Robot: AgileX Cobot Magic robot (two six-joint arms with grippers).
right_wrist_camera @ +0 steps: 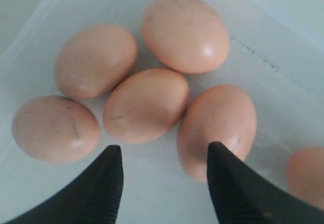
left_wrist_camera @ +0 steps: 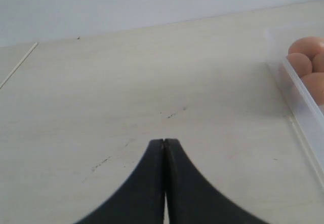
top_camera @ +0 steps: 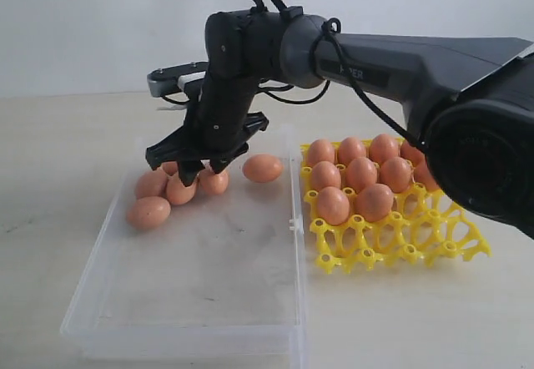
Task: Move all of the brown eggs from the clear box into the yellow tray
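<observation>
Okay, exterior view first. The right arm reaches in from the right and across the middle. Its right gripper hangs low over the clear box, jaws apart, gripping nothing. Several brown eggs are bunched in the box's far left corner, right under the fingertips. One lone egg lies apart from them, near the far wall. The yellow tray sits just beside the box on its right; whether they touch, cannot tell. The tray's far cups hold tray eggs, at least nine, some hidden behind the arm.

Left wrist view: the left gripper is clenched, tips pressed together, holding nothing, over the pale table. A wall of the clear box shows at the picture's edge, with a few brown eggs behind it.

Right wrist view: the right gripper is released and partly open above the box floor. Five brown eggs lie clustered and touching. One fingertip overlaps the nearest egg; whether it touches, cannot tell. A sixth egg is cut off by the frame.
</observation>
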